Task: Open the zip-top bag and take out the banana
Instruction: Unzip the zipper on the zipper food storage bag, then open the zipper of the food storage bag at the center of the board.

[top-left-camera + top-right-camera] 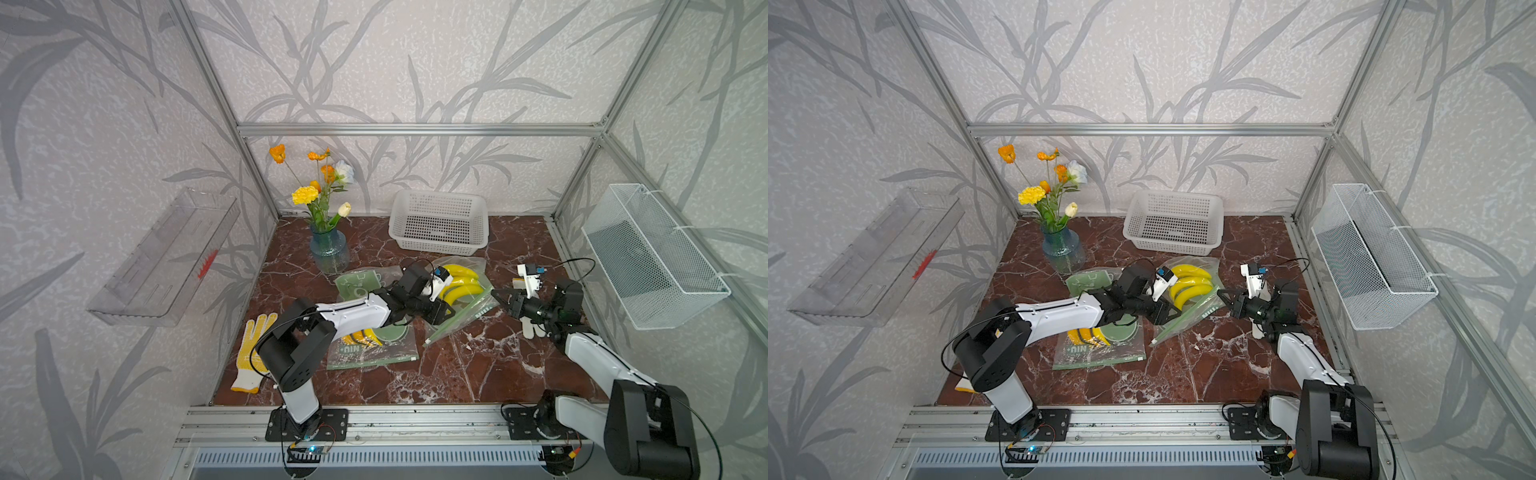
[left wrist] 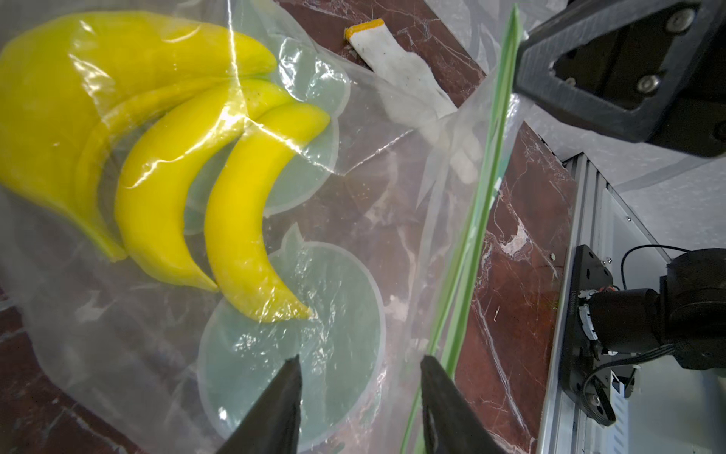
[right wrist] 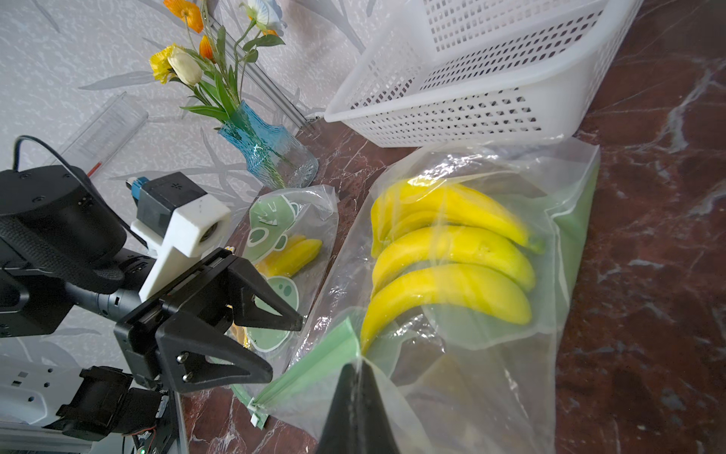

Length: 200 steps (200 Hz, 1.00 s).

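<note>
Two grippers meet at the near edge of the zip-top bag on the bench: the right gripper is pinched shut on its green zip strip, the left gripper stands half open over the clear film, gripping nothing, with the banana bunch inside just beyond.

The bananas are bright yellow. The bag is clear, with a green zip strip and pale green round prints. The other bag is clear with green cartoon prints. The table is dark red-brown marble veined white. The basket is white, the vase blue, the flowers orange, yellow and white. The glove is yellow and white, with a yellow-edged white cuff. The walls are pale grey with darker grey leaves
</note>
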Tool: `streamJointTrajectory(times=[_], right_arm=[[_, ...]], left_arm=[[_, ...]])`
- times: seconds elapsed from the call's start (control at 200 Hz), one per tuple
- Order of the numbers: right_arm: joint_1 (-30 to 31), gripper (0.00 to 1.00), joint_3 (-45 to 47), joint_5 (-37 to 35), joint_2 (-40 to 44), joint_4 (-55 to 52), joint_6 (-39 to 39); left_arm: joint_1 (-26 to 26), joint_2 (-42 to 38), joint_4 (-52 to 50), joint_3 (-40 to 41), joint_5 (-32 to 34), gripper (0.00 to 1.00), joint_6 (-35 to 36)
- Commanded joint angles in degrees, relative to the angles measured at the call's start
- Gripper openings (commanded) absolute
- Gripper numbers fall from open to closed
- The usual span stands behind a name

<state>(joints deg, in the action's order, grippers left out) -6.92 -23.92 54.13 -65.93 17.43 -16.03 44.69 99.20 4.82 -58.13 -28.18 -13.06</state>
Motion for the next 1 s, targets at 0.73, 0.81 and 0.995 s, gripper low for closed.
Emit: streamJointTrajectory(times=[0.73,0.81,0.995], right_arm=[[-0.18,0.00,0.90,-1.30,0.78,0.23,-0.38],[-0.20,0.00,1.07,-1.88,0.98,0.47,-0.66],[-0.20,0.00,1.47,-2.74,0.97,1.33,-1.46]], left_arm=[[2.41,-1.24,-1.59,3.66,-0.16,0.37,1.15],[2.86,-1.26,-2.59,4.18,0.38,0.36,1.52],[3.70,-1.24,-4.92,5.00,2.41,0.34,2.31]])
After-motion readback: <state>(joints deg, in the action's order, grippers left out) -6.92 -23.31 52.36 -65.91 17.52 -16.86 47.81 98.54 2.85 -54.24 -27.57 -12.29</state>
